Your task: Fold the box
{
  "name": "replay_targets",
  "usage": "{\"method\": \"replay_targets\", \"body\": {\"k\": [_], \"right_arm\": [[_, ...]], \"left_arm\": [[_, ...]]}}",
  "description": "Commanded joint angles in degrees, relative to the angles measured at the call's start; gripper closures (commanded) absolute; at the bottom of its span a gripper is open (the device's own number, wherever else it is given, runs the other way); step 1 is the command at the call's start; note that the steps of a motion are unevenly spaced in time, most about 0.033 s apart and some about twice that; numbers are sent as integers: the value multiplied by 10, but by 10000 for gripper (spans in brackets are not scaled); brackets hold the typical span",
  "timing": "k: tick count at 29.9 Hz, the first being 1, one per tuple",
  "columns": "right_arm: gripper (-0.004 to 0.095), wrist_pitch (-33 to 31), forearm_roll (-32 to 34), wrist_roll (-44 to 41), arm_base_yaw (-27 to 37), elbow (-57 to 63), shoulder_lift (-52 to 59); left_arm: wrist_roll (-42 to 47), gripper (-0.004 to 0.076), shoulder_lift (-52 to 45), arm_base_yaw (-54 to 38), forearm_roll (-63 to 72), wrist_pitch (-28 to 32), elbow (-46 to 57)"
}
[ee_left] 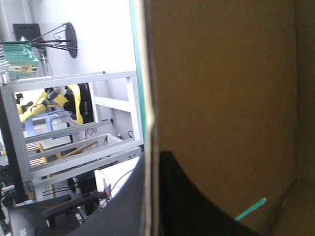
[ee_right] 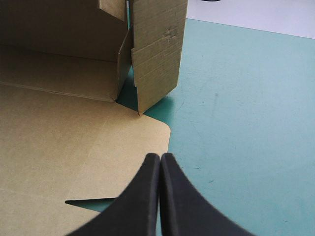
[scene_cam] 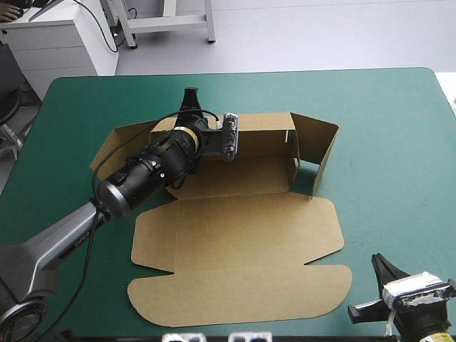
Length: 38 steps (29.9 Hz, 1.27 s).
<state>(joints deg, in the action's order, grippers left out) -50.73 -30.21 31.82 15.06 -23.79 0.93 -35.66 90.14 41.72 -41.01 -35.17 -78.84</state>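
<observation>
A: Where did the box (scene_cam: 242, 235) lie?

B: In the middle of the teal-green surface (scene_cam: 385, 121), as a brown cut sheet. Its far wall (scene_cam: 260, 135) stood raised across the upper centre of the frame. A side flap (scene_cam: 317, 139) stood up just right of that. The lid panels (scene_cam: 235, 285) lay flat toward the lower centre.

A: And the left hand (ee_left: 151, 157)?

B: It pinched the far wall near its left end. The black fingers were nearly together, one on each face, with the board's edge running between them.

A: Could you see that grip from above?

B: Hardly. The left arm (scene_cam: 142, 174) came in from the lower left and covered the left part of the wall and the floor below it. Only a black tip showed past the wall. From the wrist, brown board filled nearly everything beside one finger, apart from a thin teal-green sliver through a gap.

A: The right hand (ee_right: 160, 157)?

B: Its fingers were pressed into one pointed arch, holding nothing. It sat over bare table to the right of the flat panels, with the upright side flap ahead. It wasn't touching the board. From above it was at the lower right corner of the frame, partly cut off by the edge.
</observation>
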Motion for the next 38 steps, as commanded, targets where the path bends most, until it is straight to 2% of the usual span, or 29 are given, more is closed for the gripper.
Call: {"method": "replay_targets", "body": {"k": [1,5,10,17,25,38], "right_arm": [[926,40,-12,2,1,-14,11],[926,51,9,-17,2,-16,10],[925,69,15,-48,2,-36,-13],[925,64,17,-48,2,-137,-155],[925,42,1,-45,2,-304,-382],[921,13,-24,0,1,-514,-693]], "left_arm": [[51,732,-27,3,-104,75,15],[125,732,-23,3,-228,106,38],[273,732,-19,3,-331,110,55],[278,732,-18,3,-330,106,68],[278,732,-10,2,-341,104,93],[279,732,-10,2,-354,104,93]]}}
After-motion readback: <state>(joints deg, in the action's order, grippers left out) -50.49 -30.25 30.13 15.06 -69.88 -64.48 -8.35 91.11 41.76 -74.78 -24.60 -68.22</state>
